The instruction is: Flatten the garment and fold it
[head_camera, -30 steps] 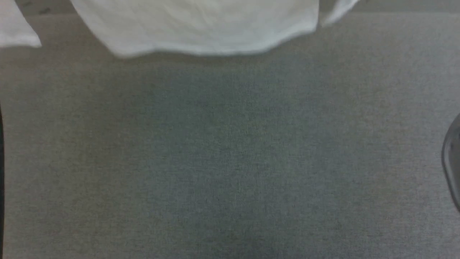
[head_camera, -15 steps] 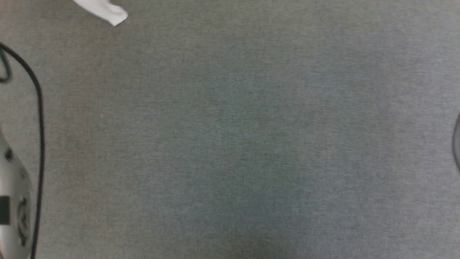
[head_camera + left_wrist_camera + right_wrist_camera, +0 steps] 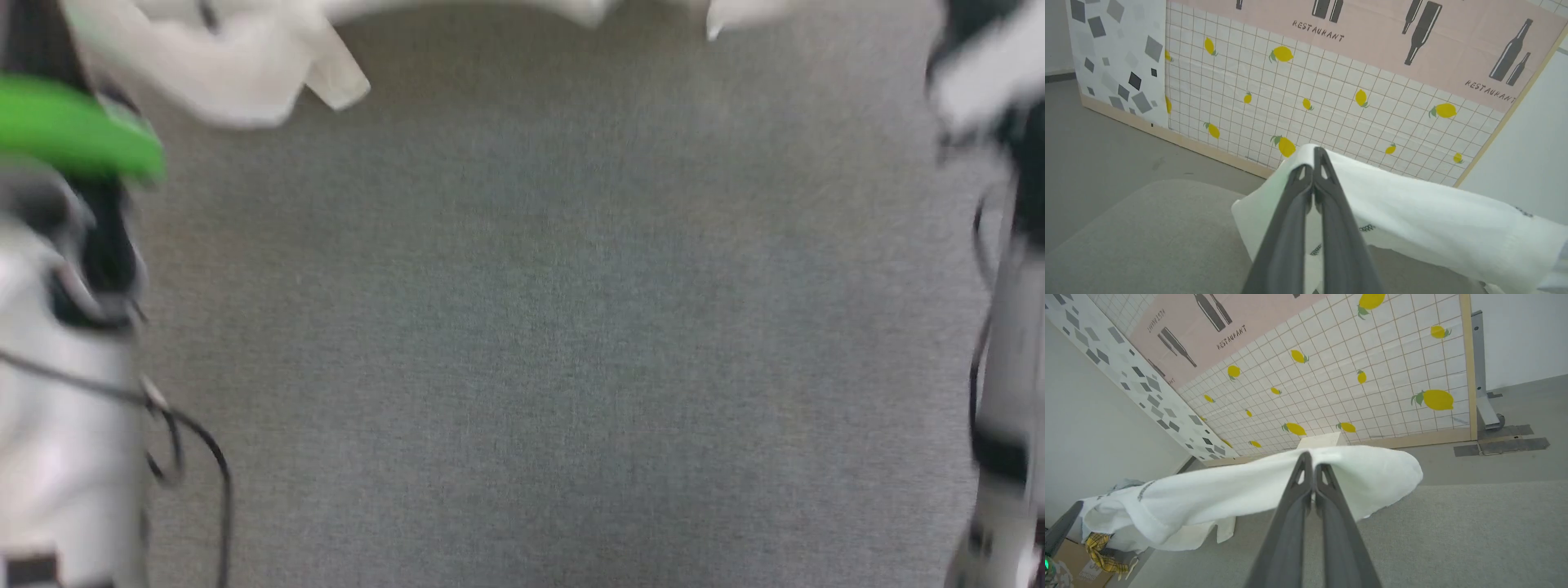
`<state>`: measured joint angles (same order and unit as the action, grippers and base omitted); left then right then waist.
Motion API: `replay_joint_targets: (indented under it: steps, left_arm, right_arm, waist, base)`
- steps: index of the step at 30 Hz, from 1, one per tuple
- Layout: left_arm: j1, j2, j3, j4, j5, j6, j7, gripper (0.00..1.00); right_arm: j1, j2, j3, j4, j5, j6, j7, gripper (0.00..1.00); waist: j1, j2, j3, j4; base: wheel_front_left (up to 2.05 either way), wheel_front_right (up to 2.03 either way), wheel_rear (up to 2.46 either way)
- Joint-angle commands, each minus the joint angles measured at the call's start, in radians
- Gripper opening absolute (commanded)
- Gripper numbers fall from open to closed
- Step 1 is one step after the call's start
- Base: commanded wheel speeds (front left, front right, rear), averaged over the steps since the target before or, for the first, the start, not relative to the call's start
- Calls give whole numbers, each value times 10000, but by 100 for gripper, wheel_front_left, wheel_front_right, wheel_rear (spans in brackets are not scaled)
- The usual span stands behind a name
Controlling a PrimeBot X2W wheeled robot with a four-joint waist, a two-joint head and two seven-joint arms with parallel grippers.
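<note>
My left fingers [image 3: 1314, 179] are pressed shut on a fold of the white garment [image 3: 1433, 220]. It drapes over their tips and stretches away to their right, hanging over the grey bench [image 3: 1147, 228] beneath them. My right fingers [image 3: 1313, 473] are likewise clamped on the garment, its cloth sagging off to their left, and beyond both pairs of tips stands a lemon-printed panel [image 3: 1331, 102].

Motion blur is smearing the garment [image 3: 237, 82] in the head view, and its body is running off the top edge. The left gripper [image 3: 1314, 162] and the right gripper [image 3: 1312, 465] are each hiding the cloth pinched between their fingertips.
</note>
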<state>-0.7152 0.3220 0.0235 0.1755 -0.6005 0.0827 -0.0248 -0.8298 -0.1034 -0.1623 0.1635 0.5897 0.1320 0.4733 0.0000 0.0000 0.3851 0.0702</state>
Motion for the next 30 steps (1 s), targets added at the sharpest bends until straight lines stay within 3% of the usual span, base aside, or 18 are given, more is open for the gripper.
replay_joint_targets:
  steps: [1,8,14,19,24,30]
  left_arm:
    - [853,-165,97,-314,-114,27,-112,0]
    - [4808,-1025,144,-1543,-842,375,317,0]
    - [7418,-1191,-94,-1378,-846,910,1111,0]
    - [8457,-917,-470,-593,-567,1318,2057,0]
    - [8794,-471,-911,-245,-23,1726,2875,0]
    - [8649,-556,-1069,-28,5,1868,3069,0]
  right_arm:
    - [1028,2,-226,-546,102,-13,-148,0]
    - [5776,446,-1142,-2330,53,-13,-514,0]
    - [8842,526,-1004,-2469,-680,-13,-727,0]
    - [10123,529,-705,-2286,-1909,-13,-326,0]
    - [10691,530,-94,-2220,-2808,-13,1037,0]
    - [10684,531,605,-2123,-3300,-13,2221,0]
  waist:
    - [0,0,-1436,-10]
    - [0,0,-2531,-44]
    - [0,0,-3080,-60]
    - [0,0,-3342,-1]
    - [0,0,-3506,-1]
    - [0,0,-3575,-54]
  base:
    - [0,0,0]
    - [0,0,0]
    - [0,0,0]
    - [0,0,0]
    - [0,0,0]
    - [0,0,0]
